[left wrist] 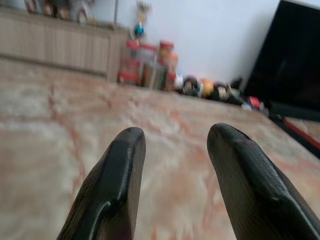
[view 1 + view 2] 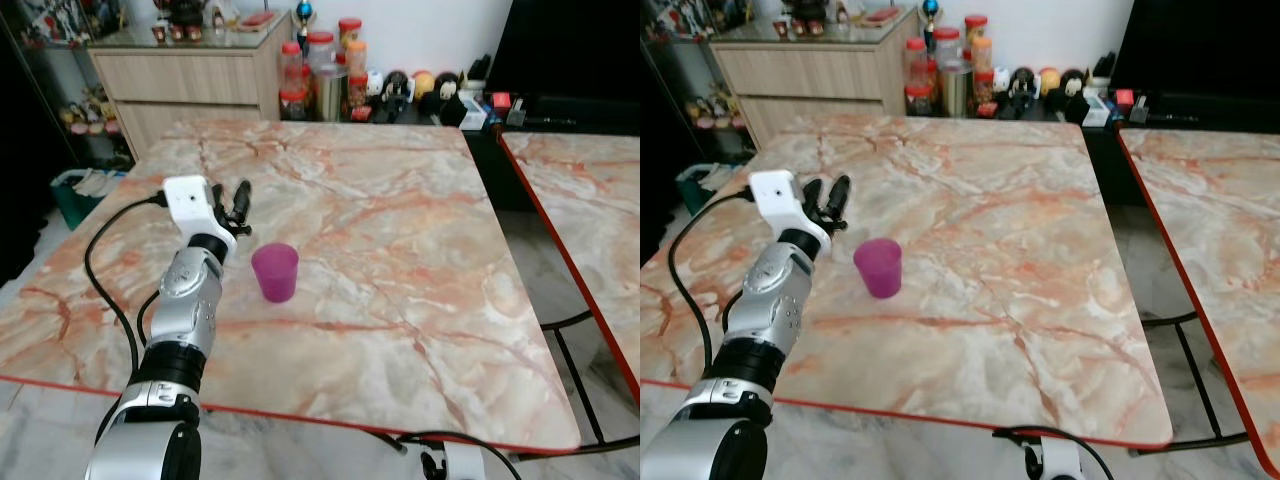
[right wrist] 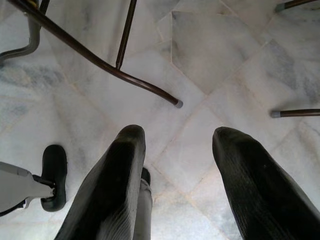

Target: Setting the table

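A marble-patterned table (image 2: pixel 400 250) with a red edge is filling the middle of the frame, and a purple cup (image 2: pixel 274 272) is standing upright on it, left of centre. Just to the cup's upper left, the left pincer (image 2: pixel 229 199) is hovering with fingers apart, gripping nothing. The right pincer (image 3: pixel 175 175) is hanging open over the tiled floor (image 3: pixel 210 50), empty.

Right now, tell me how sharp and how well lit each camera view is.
Left eye view: evenly lit and sharp on the purple cup and marble table, with soft shadows. Left wrist view: the open left gripper is fairly sharp; the jars behind are blurred and washed out. Right wrist view: the right gripper hangs open over the pale floor, evenly lit and clear.
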### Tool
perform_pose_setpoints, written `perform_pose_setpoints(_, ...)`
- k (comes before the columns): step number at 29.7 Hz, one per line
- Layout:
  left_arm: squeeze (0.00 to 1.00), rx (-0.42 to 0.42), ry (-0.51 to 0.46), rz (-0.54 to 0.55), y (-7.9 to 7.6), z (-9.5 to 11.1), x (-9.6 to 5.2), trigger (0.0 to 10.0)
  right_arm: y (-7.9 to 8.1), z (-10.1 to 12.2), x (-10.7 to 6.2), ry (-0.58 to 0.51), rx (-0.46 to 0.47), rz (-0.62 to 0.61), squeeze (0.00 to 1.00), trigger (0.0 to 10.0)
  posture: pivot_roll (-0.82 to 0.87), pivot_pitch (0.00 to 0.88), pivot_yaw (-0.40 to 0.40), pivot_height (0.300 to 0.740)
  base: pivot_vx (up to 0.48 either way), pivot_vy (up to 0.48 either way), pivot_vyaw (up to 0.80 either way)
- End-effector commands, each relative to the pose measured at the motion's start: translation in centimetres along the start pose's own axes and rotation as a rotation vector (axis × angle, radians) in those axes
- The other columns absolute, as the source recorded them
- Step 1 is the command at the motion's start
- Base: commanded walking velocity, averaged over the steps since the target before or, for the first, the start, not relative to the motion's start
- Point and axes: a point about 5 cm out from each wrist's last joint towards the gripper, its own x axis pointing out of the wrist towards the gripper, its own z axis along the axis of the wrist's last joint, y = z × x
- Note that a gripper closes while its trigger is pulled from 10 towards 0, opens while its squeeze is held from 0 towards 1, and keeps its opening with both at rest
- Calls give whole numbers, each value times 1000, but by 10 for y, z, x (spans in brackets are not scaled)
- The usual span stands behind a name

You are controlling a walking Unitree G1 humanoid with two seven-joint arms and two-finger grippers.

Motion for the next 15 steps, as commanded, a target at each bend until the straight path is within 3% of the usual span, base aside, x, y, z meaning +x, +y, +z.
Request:
perform_pose_setpoints(1, 0, 16, 45, -36, -1, 2, 0, 10000, 1, 2, 0, -8, 8, -1, 0, 10000, 11, 0, -2, 719, 0, 0, 0)
perform_pose_setpoints(6, 0, 9, 103, -62, -5, 3, 2, 10000, 2, 2, 0, -7, 10, 0, 0, 10000, 12, 0, 1, 719, 0, 0, 0)
perform_pose_setpoints(8, 0, 34, 206, -120, -12, -3, 2, 10000, 3, 1, 0, -4, 10, 2, 0, 10000, 15, 0, 1, 719, 0, 0, 0)
perform_pose_setpoints(15, 0, 60, 325, -148, -19, -19, 0, 10000, 4, 2, 1, -5, 12, 5, 0, 10000, 7, 0, 10, 719, 0, 0, 0)
